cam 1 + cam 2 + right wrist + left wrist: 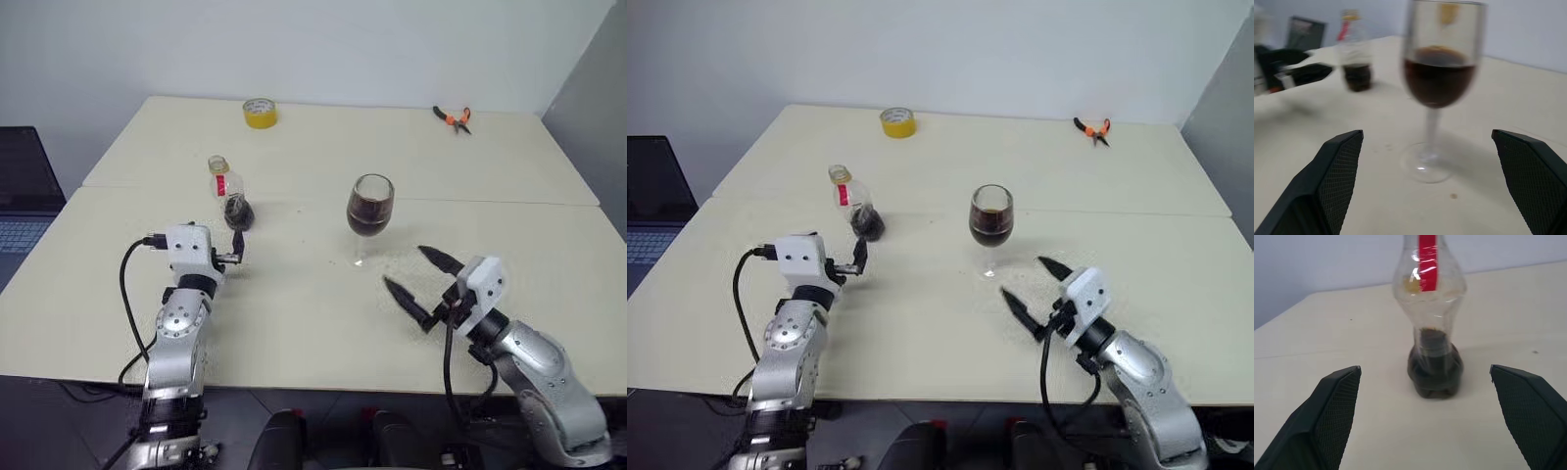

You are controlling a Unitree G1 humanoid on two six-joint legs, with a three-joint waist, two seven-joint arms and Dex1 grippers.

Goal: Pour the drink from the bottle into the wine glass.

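The bottle [227,191] stands upright on the cream table [294,313], left of centre, with a red neck label and a little dark drink [1435,369] left in its round base. My left gripper [238,250] sits just in front of the bottle, open, with its fingers [1332,401] spread wide and apart from it. To the right stands the wine glass [370,211], its bowl about half full of dark drink [1439,81]. My right gripper [405,266] is open near the glass's foot on the right front side, touching nothing.
A yellow tape roll [260,113] lies at the table's far edge, with orange-handled pliers [453,117] at the far right. A laptop [24,186] sits off the left side. A seam [509,204] between two tabletops runs across behind the glass.
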